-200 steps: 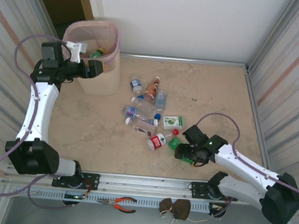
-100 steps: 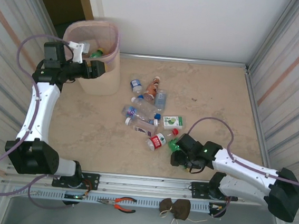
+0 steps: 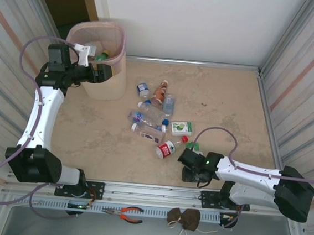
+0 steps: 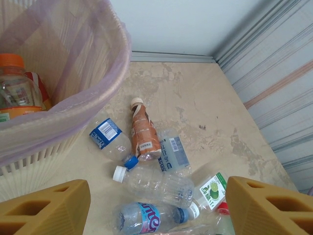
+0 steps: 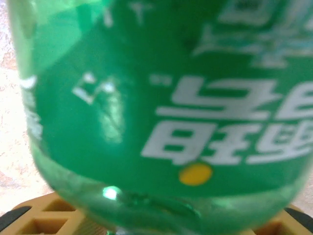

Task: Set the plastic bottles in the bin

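Right gripper (image 3: 189,154) shifted around green bottle (image 5: 146,98); bin (image 4: 100,85) holds bottles (image 4: 17,88).

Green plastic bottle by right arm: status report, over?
Left gripper open, empty, by beige plastic bin. Right gripper around green plastic bottle, grip unclear. Red-labelled clear bottle close beside.

Table (image 3: 231,97): beige mottled top, metal rail along the far and side edges. Bin (image 3: 108,88) stood at the far-left corner. Plastic bottles (image 3: 148,117) lay on their sides in a loose cluster mid-table:
- brown-labelled bottle (image 3: 159,94)
- blue-labelled bottle (image 3: 143,89), just beside it
- clear bottle (image 3: 169,103)
- white-and-green labelled bottle (image 3: 181,127)
- red-labelled bottle (image 3: 166,149), nearest the arms
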Motion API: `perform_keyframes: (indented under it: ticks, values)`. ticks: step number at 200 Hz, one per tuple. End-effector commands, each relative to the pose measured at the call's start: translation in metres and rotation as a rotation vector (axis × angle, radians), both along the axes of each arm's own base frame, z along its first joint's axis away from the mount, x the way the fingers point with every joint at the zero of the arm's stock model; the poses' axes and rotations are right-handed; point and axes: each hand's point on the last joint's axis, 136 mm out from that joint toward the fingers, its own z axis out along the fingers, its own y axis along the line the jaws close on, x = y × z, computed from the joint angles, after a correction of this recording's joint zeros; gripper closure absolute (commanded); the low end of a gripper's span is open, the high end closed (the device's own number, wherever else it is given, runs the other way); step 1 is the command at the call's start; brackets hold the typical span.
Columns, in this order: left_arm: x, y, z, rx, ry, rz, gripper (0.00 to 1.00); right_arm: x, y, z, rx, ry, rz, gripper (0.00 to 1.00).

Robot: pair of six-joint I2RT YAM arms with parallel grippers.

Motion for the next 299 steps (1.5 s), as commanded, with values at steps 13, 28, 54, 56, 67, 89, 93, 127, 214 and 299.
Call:
perform_keyframes:
  ticks: [13, 28, 54, 56, 67, 89, 93, 127, 214, 299]
  values:
    - [-0.003, -0.006, 0.012, -0.011, -0.026, -0.015, 0.27, 0.0, -0.008, -0.002, -0.021, -0.02, -0.041, 0.61]
    - [-0.002, -0.007, 0.011, -0.011, -0.024, -0.015, 0.27, 0.001, -0.009, 0.0, -0.017, -0.029, -0.046, 0.65]
    - [-0.002, -0.011, 0.013, -0.013, -0.026, -0.025, 0.27, 0.002, -0.012, 0.004, -0.015, -0.045, -0.055, 0.71]
    - [-0.002, -0.012, 0.013, -0.013, -0.027, -0.026, 0.27, 0.003, -0.011, 0.005, -0.012, -0.048, -0.056, 0.72]
    - [-0.003, -0.013, 0.014, -0.012, -0.029, -0.029, 0.27, 0.004, -0.013, 0.009, -0.011, -0.061, -0.06, 0.73]
    - [-0.004, -0.018, 0.018, -0.01, -0.052, -0.048, 0.27, 0.012, -0.018, 0.025, -0.01, -0.118, -0.076, 0.74]
    - [-0.005, -0.02, 0.02, -0.013, -0.059, -0.054, 0.27, 0.014, -0.018, 0.029, -0.006, -0.133, -0.078, 0.74]
    - [-0.014, -0.039, 0.036, -0.04, -0.128, -0.132, 0.27, 0.036, -0.012, 0.076, 0.07, -0.285, -0.06, 0.75]
    - [-0.066, -0.113, 0.077, -0.15, -0.323, -0.43, 0.23, 0.084, 0.031, 0.242, 0.398, -0.851, 0.191, 0.84]
    - [-0.143, -0.217, 0.106, -0.242, -0.493, -0.828, 0.1, 0.087, 0.076, 0.341, 0.583, -1.187, 0.442, 0.89]
